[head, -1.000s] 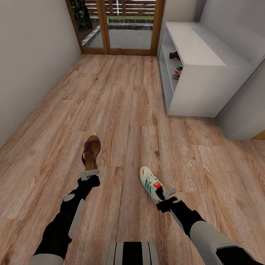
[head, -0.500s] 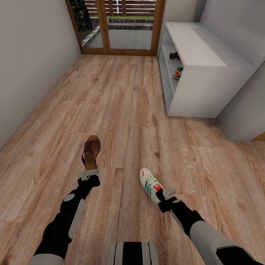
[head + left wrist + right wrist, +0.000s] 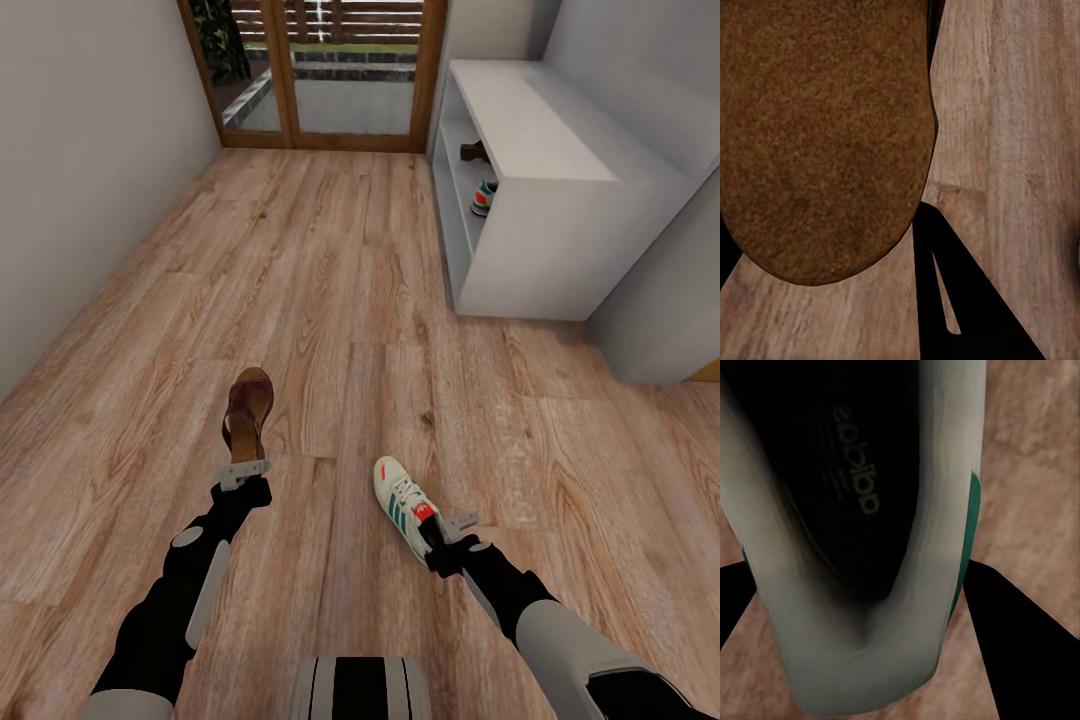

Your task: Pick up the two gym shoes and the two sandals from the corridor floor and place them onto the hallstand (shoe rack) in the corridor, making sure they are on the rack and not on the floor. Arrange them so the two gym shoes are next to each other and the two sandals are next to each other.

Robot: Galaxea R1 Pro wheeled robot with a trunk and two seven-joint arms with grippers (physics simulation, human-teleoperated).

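One dark brown sandal (image 3: 249, 408) is held above the wood-plank corridor floor (image 3: 330, 270), toe pointing away from me. My left gripper (image 3: 245, 472) is shut on its heel end; the left wrist view has the sandal (image 3: 825, 135) between the black fingers (image 3: 960, 300). A white gym shoe (image 3: 403, 500) with green stripes sits to the right, and my right gripper (image 3: 447, 527) is shut on its heel. Its dark insole and white collar (image 3: 862, 510) lie between the fingers (image 3: 1020, 645). The grey hallstand (image 3: 545, 160) at the far right holds another sandal (image 3: 472, 152) and gym shoe (image 3: 483, 197) on its shelves.
A grey wall (image 3: 90, 160) runs along the left side. A wood-framed glass door (image 3: 320, 70) closes the corridor's far end. A grey cabinet block (image 3: 670, 300) stands right of the hallstand.
The gym shoe in my right gripper has shifted slightly to the left and toward me. The left arm and the sandal have stayed put.
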